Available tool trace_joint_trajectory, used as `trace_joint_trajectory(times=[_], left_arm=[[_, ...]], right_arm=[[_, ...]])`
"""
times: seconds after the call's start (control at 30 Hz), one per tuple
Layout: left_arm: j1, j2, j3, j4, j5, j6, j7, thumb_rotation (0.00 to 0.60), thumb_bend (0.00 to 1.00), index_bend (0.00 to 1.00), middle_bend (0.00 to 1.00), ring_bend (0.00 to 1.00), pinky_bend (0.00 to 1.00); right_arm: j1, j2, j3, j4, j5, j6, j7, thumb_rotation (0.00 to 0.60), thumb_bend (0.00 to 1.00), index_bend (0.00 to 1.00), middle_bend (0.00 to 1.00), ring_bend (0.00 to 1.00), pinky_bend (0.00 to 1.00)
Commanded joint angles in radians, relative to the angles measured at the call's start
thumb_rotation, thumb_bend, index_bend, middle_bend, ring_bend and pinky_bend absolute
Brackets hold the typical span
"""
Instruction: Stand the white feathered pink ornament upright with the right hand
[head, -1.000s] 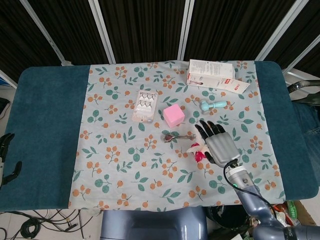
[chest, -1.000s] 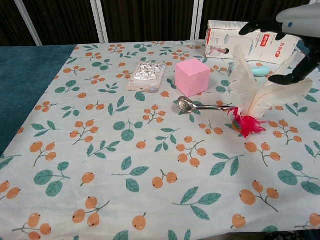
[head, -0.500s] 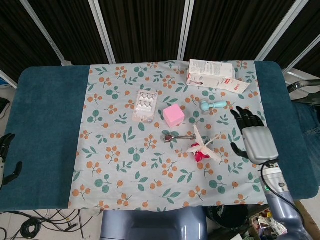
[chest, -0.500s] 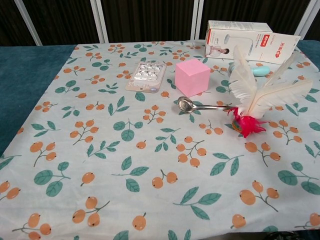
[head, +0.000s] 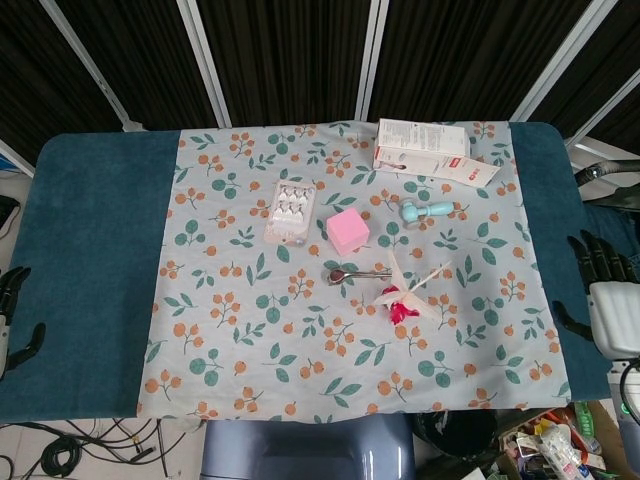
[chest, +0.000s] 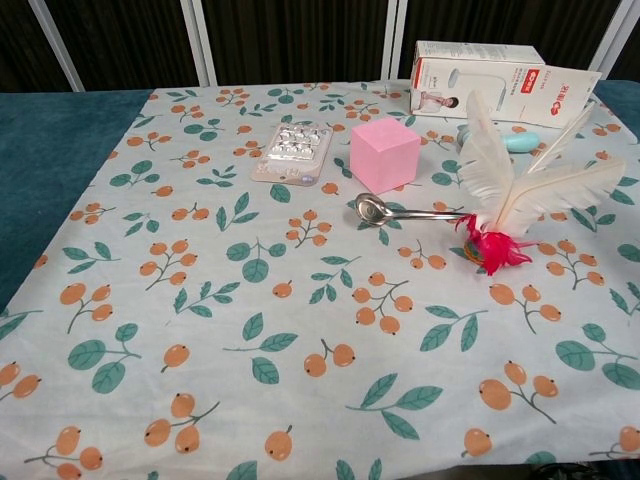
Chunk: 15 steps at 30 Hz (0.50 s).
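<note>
The feathered ornament (head: 404, 297) stands upright on the floral cloth, its pink-red base (chest: 491, 249) down and white feathers (chest: 508, 178) fanning upward. Nothing touches it. My right hand (head: 608, 297) hovers far to the right over the teal table edge, fingers spread and holding nothing; the chest view does not show it. My left hand (head: 12, 318) sits at the far left edge of the head view, partly cut off, with nothing in it.
A metal spoon (chest: 400, 211) lies just left of the ornament. A pink cube (head: 348, 231), a blister pack (head: 289, 211), a light blue tool (head: 425, 209) and a white box (head: 432, 151) sit farther back on the cloth (head: 250, 330).
My right hand let go of the ornament and drew back to the right, out past the cloth. The ornament stays standing in place.
</note>
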Motion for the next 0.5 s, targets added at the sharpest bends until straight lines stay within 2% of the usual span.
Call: trace_joint_trajectory(times=[0.03,0.23,0.5], left_arm=[[0.0,0.0,0.0,0.0,0.002,0.002,-0.001,0.6,0.39,0.06,0.08,0.0,0.0],[0.0,0.0,0.0,0.0,0.004,0.003,-0.001,0.6,0.39,0.06,0.08,0.0,0.0],[0.001,0.0,0.0,0.001,0.002,0.003,-0.002,0.6,0.39,0.07,0.08,0.0,0.0]], right_arm=[[-0.055,-0.057,-0.036,0.096,-0.022,0.028,0.057,0.6,0.2,0.0,0.01,0.05,0.14],[-0.081,-0.11,-0.048,0.189,-0.044,0.034,0.093,0.6,0.2,0.0,0.01,0.05,0.14],[-0.087,-0.16,-0.033,0.238,-0.072,0.051,0.083,0.6,0.2,0.0,0.01,0.05,0.14]])
